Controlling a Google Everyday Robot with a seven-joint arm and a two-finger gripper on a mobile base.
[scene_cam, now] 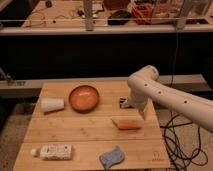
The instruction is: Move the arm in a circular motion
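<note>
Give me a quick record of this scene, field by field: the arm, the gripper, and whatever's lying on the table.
arm: cream-white arm reaching in from the right, elbow bent above the table's far right part
gripper: gripper low over the table, right of the bowl
table: wooden table
bowl: orange bowl, far centre, upright
cup: white cup on its side, left of the bowl
carrot: orange carrot lying below the gripper in the image
cloth: blue-grey cloth at the near edge
package: white package, near left corner
</note>
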